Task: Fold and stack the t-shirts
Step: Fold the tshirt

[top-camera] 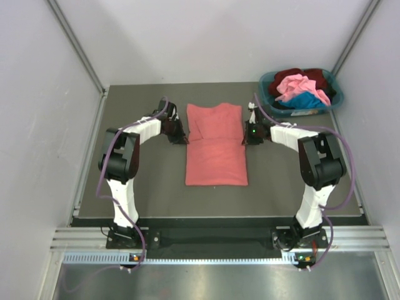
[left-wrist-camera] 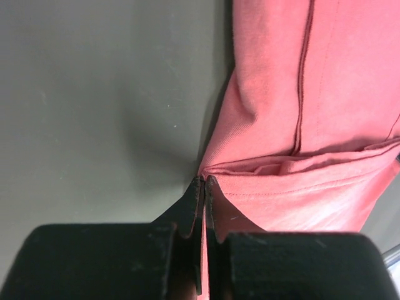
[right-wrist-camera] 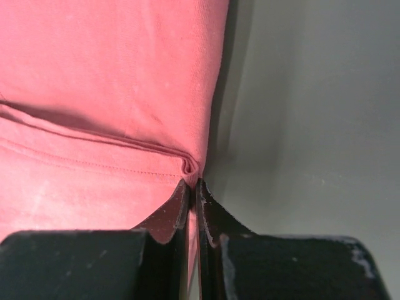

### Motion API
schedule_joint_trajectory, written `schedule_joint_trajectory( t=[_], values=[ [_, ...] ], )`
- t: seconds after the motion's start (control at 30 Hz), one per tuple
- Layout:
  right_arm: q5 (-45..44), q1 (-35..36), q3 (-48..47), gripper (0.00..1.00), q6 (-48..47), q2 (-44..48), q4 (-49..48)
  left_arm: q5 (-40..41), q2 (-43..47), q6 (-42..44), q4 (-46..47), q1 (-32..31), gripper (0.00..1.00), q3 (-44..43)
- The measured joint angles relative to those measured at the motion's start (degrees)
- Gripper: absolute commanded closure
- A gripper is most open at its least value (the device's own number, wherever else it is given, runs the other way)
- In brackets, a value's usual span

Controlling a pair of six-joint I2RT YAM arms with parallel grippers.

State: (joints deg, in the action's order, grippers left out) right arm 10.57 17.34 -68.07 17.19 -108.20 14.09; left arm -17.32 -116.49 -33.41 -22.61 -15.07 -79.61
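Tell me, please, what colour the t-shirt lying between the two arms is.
The t-shirt is plain salmon-red, seen best in the top external view.

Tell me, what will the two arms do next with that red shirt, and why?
Probably let go of the shirt: left fingers and right fingers are each shut on an opposite edge, and the rest lies flat.

Enclosure: plain white panel walls (top-camera: 212,37) on three sides, aluminium corner struts (top-camera: 77,44). Dark grey matte tabletop (top-camera: 156,194). Aluminium rail (top-camera: 75,237) along near edge. Lighting even, diffuse.
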Motion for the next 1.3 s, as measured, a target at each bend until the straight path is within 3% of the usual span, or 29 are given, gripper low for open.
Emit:
schedule_joint_trajectory(
  t=[0.1,0.13,0.2,0.23,0.27,0.43,0.57,0.87,1.07,1.3],
  values=[
    [-0.28,0.00,0.35,1.00,0.00,0.57,-0.13,0.50,0.17,-0.37,-0.04,-0.02,1.00,0.00],
    [-0.33,0.00,0.39,0.96,0.02,0.70,-0.15,0.50,0.24,-0.52,-0.07,-0.04,1.00,0.00],
    [-0.33,0.00,0.59,0.82,0.35,0.98,-0.07,0.44,0.42,-0.46,-0.09,-0.04,0.74,0.00],
    [-0.33,0.00,0.59,0.69,0.52,1.14,0.02,0.35,0.52,-0.66,-0.13,-0.02,0.66,0.00],
    [-0.37,-0.02,0.59,0.65,0.87,1.36,0.26,0.44,0.76,-0.70,-0.26,-0.02,0.60,0.00],
    [-0.15,-0.55,0.83,0.50,1.09,5.57,3.34,2.27,4.00,-0.46,-4.17,-0.02,0.53,-0.09],
    [1.40,-0.68,5.92,0.48,2.01,13.27,4.83,2.97,9.70,0.59,-7.15,0.00,0.53,1.55],
    [6.93,-0.59,27.52,0.45,4.52,30.71,8.02,-4.85,31.39,-1.14,-2.75,0.00,0.48,30.64],
    [9.25,-0.17,35.89,0.45,7.17,37.48,7.30,-10.47,34.51,-4.52,2.21,-0.44,0.46,39.08],
    [11.58,1.05,39.95,0.47,10.54,37.33,1.07,-11.61,36.30,-7.34,7.82,-1.66,0.46,43.76]
  ],
)
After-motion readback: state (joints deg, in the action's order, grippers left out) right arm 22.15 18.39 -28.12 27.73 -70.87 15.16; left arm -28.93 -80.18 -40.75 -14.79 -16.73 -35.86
